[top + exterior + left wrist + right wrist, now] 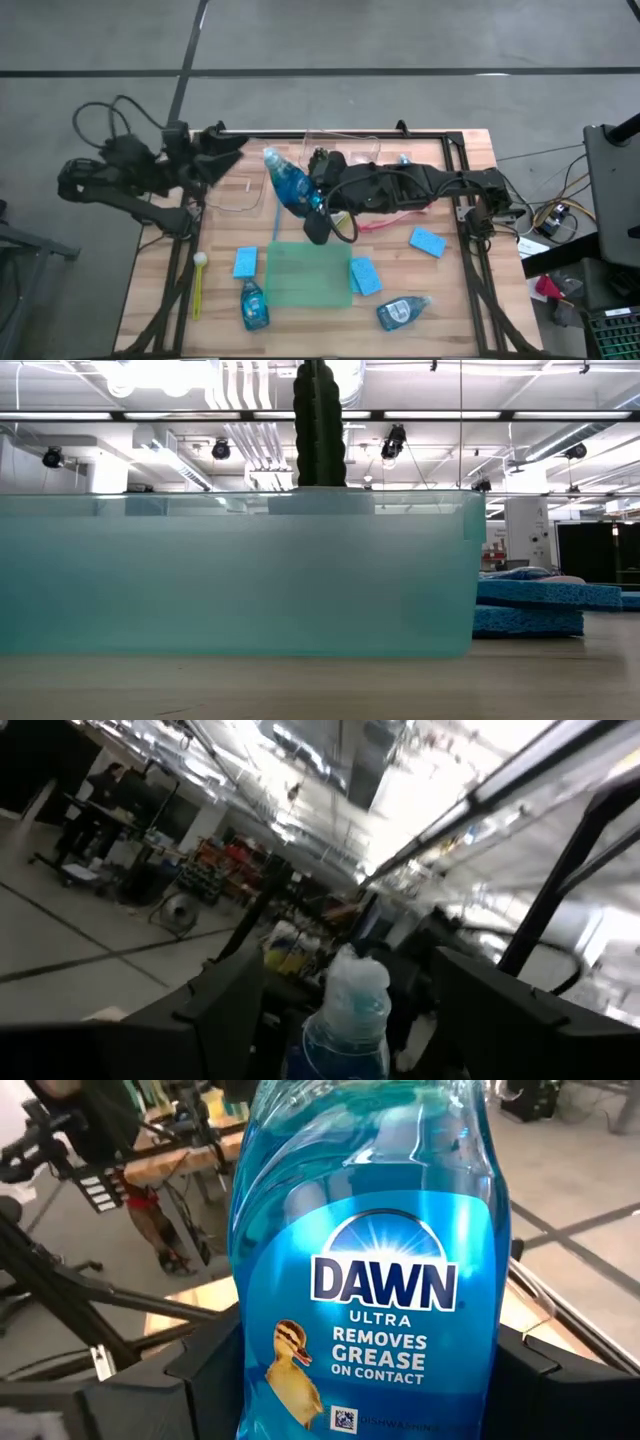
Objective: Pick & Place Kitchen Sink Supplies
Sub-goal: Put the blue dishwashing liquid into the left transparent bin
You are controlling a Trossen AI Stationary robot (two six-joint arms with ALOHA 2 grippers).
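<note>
My right gripper (314,198) is over the table's middle, shut on a clear bottle of blue soap (290,184) whose white cap (270,157) points toward the far left. My left gripper (238,146) is open just left of that cap and apart from it. In the left wrist view the cap (355,982) shows ahead between the open fingers. Two more soap bottles (253,305) (403,312) lie near the near edge. Four light-blue sponges (245,262) (365,275) (427,241) lie flat around the green box (308,275). A yellow brush (199,285) lies at the left, a pink brush (385,222) under the right arm. My right gripper holds the soap bottle by its labelled body (370,1330), pinched between the two fingers (190,1375), one on each side. The fingers lie across the bottle. It is lifted clear of the table and tilted, cap end toward the left arm.
A clear container (345,145) stands at the far edge behind the right arm. A clear tray (235,195) lies left of the held bottle. In the low view the cactus (318,425) rises behind the translucent green wall (235,575), with sponges (530,605) to its right.
</note>
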